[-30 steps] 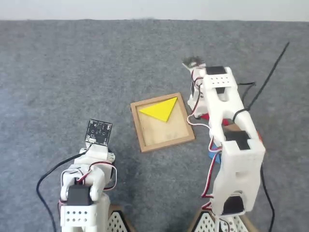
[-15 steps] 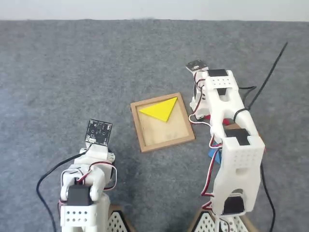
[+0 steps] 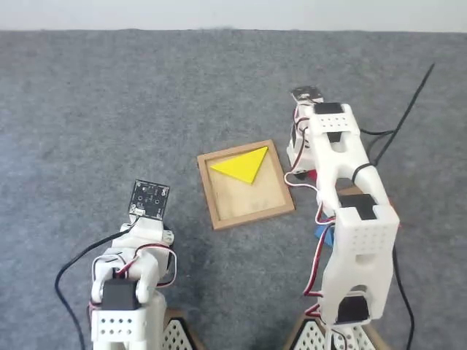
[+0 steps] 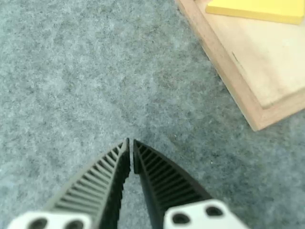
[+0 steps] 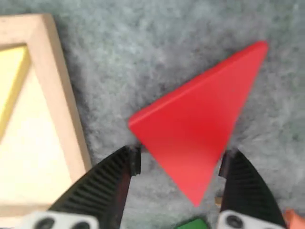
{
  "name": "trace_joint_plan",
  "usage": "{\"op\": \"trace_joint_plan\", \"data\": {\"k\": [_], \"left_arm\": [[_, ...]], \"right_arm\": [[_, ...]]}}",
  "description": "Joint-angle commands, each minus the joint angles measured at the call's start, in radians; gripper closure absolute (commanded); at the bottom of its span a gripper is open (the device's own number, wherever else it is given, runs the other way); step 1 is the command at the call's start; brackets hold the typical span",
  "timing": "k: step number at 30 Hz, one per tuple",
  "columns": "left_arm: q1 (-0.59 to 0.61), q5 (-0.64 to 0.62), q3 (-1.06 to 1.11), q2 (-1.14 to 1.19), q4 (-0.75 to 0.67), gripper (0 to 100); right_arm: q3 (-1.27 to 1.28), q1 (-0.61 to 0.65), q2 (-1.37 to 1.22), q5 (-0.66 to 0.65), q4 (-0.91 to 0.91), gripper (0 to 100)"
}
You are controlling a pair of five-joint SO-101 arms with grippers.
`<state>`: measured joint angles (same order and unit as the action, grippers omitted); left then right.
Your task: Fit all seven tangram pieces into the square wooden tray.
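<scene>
Flanking: right gripper (image 5: pixel 180 157) wide open, red triangle (image 5: pixel 200 114) between its jaws (beside tray (image 5: pixel 62 95)).
Idle: left gripper (image 4: pixel 131 143) closed, empty, over carpet (image 4: pixel 71 71).

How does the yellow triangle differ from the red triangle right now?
The yellow triangle lies inside the wooden tray; the red triangle lies outside it on the grey carpet, beside the tray's frame. The right gripper is open with a finger on either side of the red triangle; no gripper is at the yellow triangle. Both are flat triangular pieces lying flat.
</scene>
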<state>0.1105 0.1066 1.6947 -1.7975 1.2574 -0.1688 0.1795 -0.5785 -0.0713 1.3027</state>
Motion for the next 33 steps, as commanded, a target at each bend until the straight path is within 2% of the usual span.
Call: {"op": "trace_joint_plan", "data": {"k": [1, 11, 20, 33], "left_arm": [[0.003, -0.009, -0.012, -0.02, 0.005, 99], [0.003, -0.009, -0.012, -0.02, 0.005, 99], [0.003, -0.009, -0.012, -0.02, 0.005, 99], [0.003, -0.009, -0.012, -0.02, 0.005, 99]], "right_arm": [[-0.054, 0.021, 0.048, 0.08, -0.022, 72.3], [-0.137, 0.021, 0.024, 0.33, -0.027, 50.8], [-0.138, 0.024, -0.076, 0.517, -0.13, 50.9], [-0.138, 0.03, -0.116, 0.516, -0.054, 50.9]]}}
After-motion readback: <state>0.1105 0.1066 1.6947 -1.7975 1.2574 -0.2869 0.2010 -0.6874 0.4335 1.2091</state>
